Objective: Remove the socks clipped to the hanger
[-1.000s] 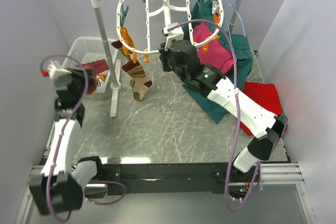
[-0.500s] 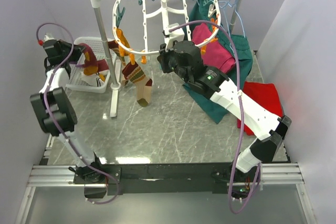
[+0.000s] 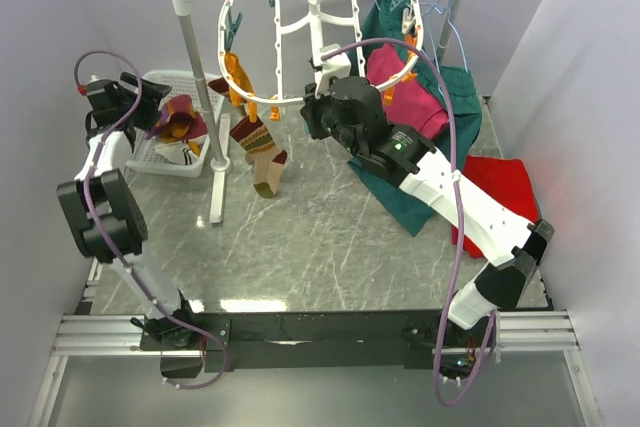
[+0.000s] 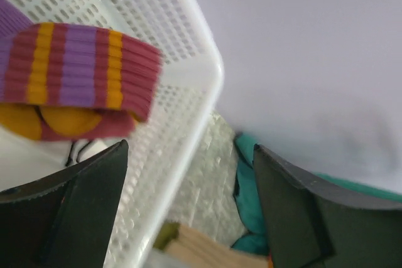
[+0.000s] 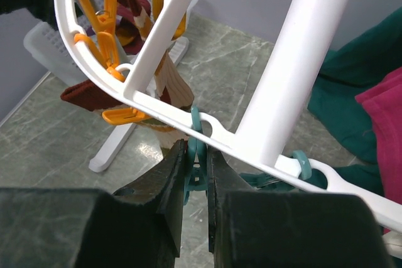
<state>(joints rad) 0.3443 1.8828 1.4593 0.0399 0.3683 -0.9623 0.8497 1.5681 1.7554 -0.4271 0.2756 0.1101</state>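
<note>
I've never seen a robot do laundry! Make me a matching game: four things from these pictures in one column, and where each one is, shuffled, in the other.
Things:
1. teal clip
2. purple-striped sock
3. brown-striped sock
4. red cloth

Places:
A. hanging from the hanger
B. lying on the table
C. at the white basket
D. pinched in the right gripper

Pairs: 1-D, 2-C, 3-A, 4-B.

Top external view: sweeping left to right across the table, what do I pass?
left gripper, jaws open → white basket → hanging socks → right gripper, jaws shut on a teal clip → magenta garment → red cloth
</note>
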